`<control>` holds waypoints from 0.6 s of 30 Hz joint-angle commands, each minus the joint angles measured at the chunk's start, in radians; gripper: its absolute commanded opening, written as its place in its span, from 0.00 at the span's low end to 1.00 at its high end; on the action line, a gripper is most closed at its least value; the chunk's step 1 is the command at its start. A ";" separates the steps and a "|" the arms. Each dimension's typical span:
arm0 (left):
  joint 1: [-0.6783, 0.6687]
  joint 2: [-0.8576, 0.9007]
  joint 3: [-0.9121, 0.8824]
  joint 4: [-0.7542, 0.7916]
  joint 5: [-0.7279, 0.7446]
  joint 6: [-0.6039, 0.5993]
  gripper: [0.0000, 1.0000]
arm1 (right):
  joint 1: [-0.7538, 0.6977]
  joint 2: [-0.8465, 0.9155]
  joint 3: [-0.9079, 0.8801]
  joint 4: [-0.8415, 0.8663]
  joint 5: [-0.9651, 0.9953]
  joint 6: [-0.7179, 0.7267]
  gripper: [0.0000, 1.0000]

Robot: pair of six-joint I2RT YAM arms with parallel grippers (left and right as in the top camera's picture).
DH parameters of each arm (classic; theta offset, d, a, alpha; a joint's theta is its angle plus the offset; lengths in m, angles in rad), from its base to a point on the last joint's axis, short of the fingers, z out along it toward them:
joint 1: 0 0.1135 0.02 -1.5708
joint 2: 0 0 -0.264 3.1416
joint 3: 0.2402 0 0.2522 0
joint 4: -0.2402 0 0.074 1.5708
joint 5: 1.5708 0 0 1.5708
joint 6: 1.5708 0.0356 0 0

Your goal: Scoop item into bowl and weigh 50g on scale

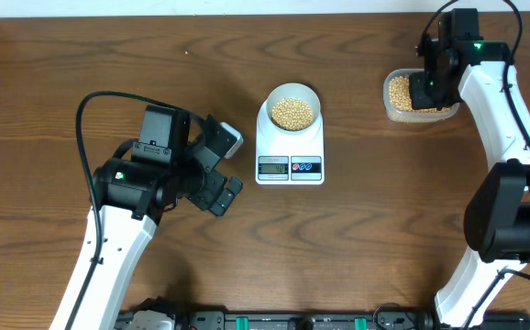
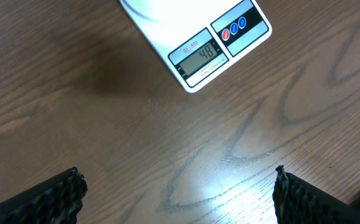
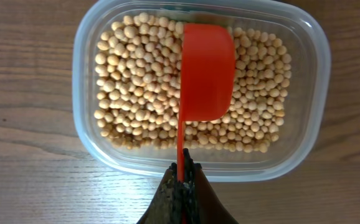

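Even, bright indoor light falls from above. A pale glare patch shines on the wooden table [image 2: 230, 180] in the left wrist view. Soft shadows sit beneath the arms overhead. All three pictures are sharp, with only slight softness at close foreground edges.

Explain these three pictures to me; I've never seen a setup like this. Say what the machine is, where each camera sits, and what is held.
Two robot arms work at a wooden table. One picture looks down from above; the others come from cameras on each wrist. In the middle a white kitchen scale carries a small bowl of soybeans. The left gripper is open and empty, and its camera sees the scale's display, apparently reading 48. The right gripper is shut on the handle of an orange scoop, which lies over more beans in a clear plastic tub.
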 commanded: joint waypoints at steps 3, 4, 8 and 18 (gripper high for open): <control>0.000 0.005 0.002 -0.002 -0.004 0.017 0.98 | -0.009 -0.021 0.022 0.007 -0.052 -0.006 0.01; 0.000 0.005 0.002 -0.003 -0.004 0.017 0.98 | -0.015 -0.029 0.022 0.008 -0.065 -0.006 0.01; 0.000 0.005 0.002 -0.002 -0.004 0.017 0.98 | -0.047 -0.045 0.022 0.003 -0.108 -0.006 0.01; 0.000 0.005 0.002 -0.002 -0.004 0.017 0.98 | -0.114 -0.046 0.021 -0.021 -0.184 0.009 0.01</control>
